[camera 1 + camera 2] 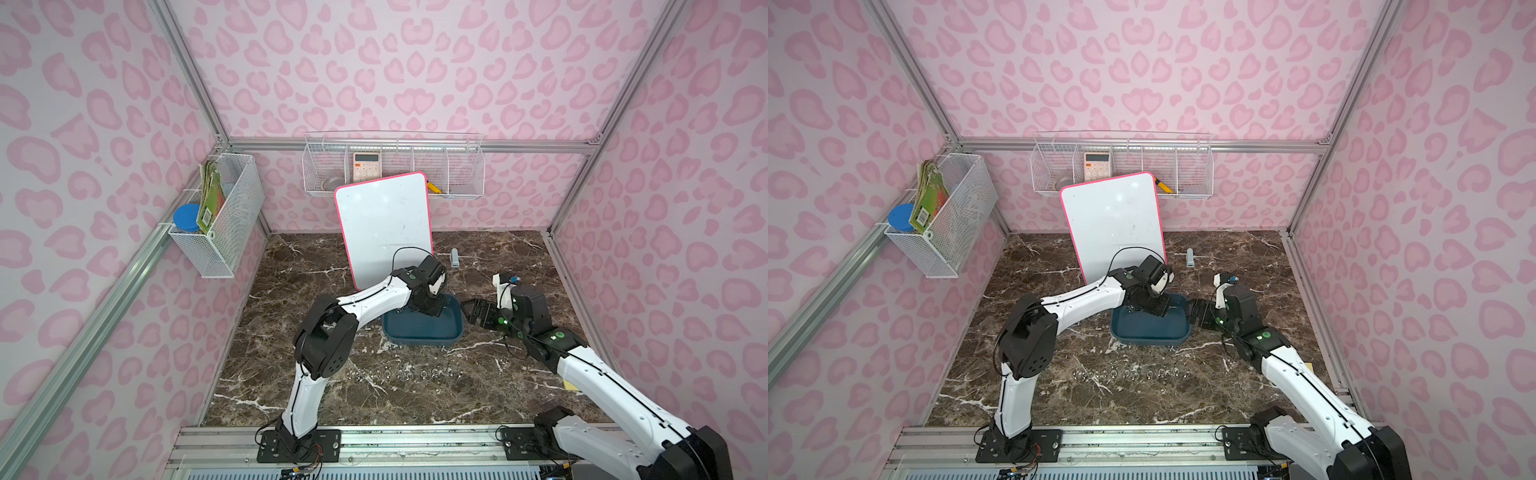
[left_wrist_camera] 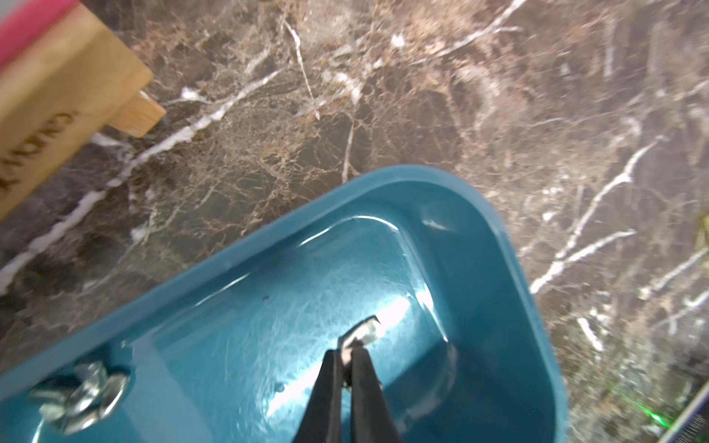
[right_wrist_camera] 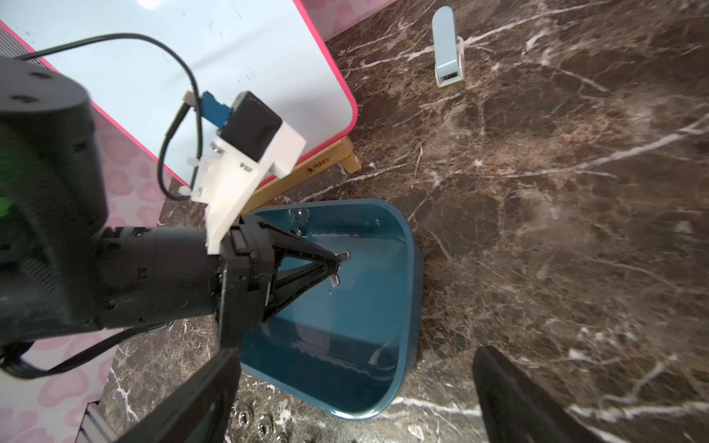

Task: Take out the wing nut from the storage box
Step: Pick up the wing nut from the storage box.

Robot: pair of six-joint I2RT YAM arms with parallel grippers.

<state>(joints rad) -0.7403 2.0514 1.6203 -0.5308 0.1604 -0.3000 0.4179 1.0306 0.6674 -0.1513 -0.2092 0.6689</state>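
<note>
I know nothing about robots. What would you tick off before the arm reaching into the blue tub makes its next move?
1. Left gripper shut on the wing nut: ok.
2. Grip secure enough to lift: cannot tell; only the very fingertips pinch it, near one edge.
3. Storage box sitting flat on the table: ok.
4. Second wing nut lies apart from the held one, so it should not get dragged along: ok.
5. Right gripper open and outside the box's rim, probably out of the lift path: ok.
</note>
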